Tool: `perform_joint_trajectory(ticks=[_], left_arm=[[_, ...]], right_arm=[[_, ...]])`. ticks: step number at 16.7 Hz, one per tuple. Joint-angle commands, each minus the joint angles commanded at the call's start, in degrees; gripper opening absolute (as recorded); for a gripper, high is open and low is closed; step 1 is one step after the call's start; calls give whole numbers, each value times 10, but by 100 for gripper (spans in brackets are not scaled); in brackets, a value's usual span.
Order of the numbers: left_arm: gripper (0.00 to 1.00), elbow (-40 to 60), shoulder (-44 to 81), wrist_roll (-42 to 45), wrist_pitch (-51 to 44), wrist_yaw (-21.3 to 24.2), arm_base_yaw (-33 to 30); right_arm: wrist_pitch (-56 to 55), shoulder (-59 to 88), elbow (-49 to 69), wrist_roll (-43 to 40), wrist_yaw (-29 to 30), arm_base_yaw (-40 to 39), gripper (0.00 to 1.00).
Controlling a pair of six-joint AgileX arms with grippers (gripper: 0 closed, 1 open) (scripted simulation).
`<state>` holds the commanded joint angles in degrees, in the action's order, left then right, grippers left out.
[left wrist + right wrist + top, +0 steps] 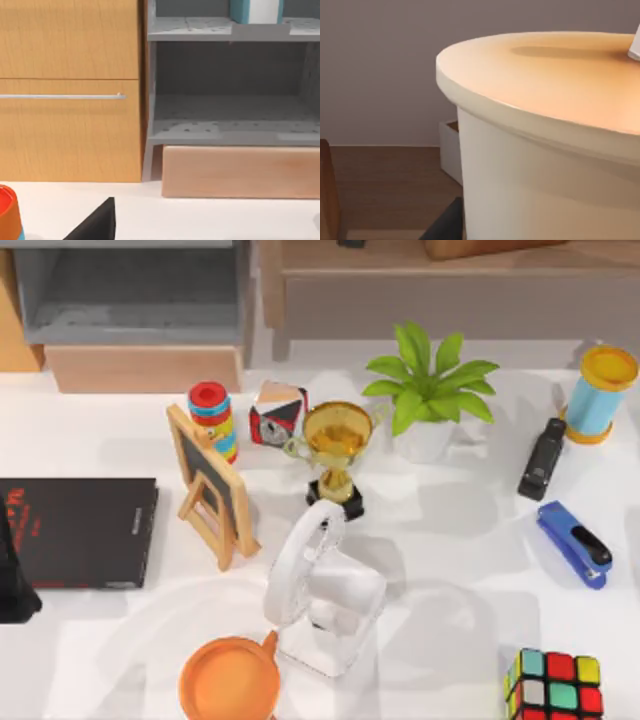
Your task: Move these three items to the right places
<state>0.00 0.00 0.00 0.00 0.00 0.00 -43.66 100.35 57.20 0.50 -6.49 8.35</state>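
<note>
A round orange thing stands near the table's front, left of centre. In the right wrist view a round cream-sided thing looms very close. A white object stands at the orange thing's right, beside a small orange tab. At the table's left edge my left arm (12,585) is parked as a dark shape. A gold trophy (336,445), a wooden-framed chalkboard easel (205,475) and a stacked ring toy (212,415) stand behind and beside the white object.
A black notebook (78,530) lies at the left. A patterned cube (277,412), potted plant (428,390), black stapler (542,458), blue stapler (574,542), blue spool (598,395) and puzzle cube (553,685) crowd the table. The grey shelf (230,130) and wooden cabinet (70,90) stand behind.
</note>
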Motion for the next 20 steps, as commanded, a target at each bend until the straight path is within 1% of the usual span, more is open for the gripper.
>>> perform_joint_trajectory(ticks=[2,6,8,11,16,20], left_arm=[[100,0,0,0,0,0,0],[100,0,0,0,0,0,0],[100,0,0,0,0,0,0],[100,0,0,0,0,0,0],[100,0,0,0,0,0,0],[100,0,0,0,0,0,0]], right_arm=[[-19,2,-11,-4,-17,20,0],[-111,14,-45,-8,-100,110,0],[-146,37,-51,-6,-129,138,0],[-193,87,-54,-2,-158,157,0],[-254,191,-50,4,-213,218,0],[-260,199,-52,4,-219,225,0]])
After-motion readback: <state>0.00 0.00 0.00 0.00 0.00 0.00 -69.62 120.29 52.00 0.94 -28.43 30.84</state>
